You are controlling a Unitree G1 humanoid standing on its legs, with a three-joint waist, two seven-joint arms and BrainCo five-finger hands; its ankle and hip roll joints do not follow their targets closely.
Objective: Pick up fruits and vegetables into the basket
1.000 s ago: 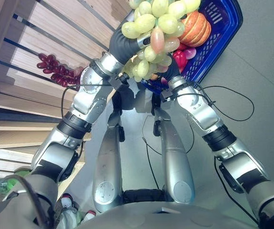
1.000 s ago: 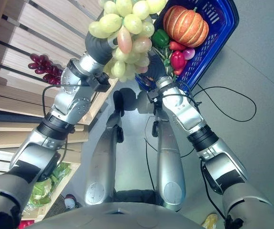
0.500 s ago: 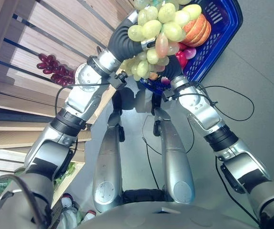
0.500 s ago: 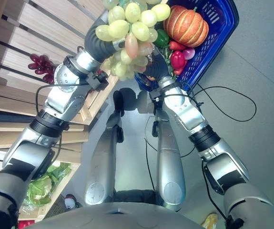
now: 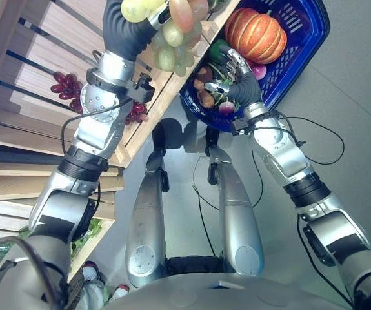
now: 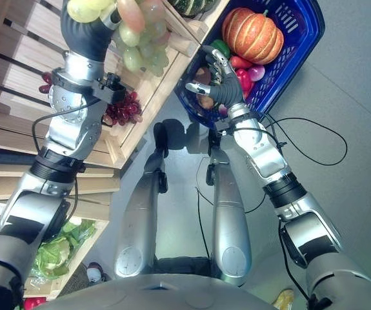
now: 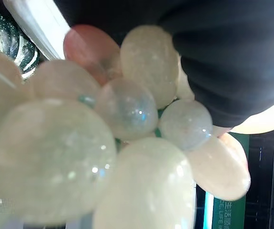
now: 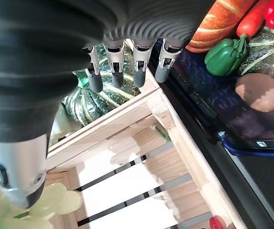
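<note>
Left eye view: green grapes aloft beside the blue basket

My left hand (image 5: 124, 26) carries the bunch of green grapes (image 5: 172, 39) high over the wooden crate shelf (image 5: 43, 71), just to the left of the blue basket (image 5: 301, 39). Grapes crowd my left wrist view, so I cannot tell how my fingers sit on the bunch. My right hand (image 6: 212, 77) hovers at the basket's near rim, fingers spread and holding nothing. Inside the basket lie a pumpkin (image 5: 256, 33), a green pepper (image 8: 225, 56) and red vegetables (image 6: 242, 77). Purple grapes (image 5: 69, 90) rest on the shelf, well left of the basket. I judge the bunch light but loose and swinging; the stem is the surest hold.
</note>
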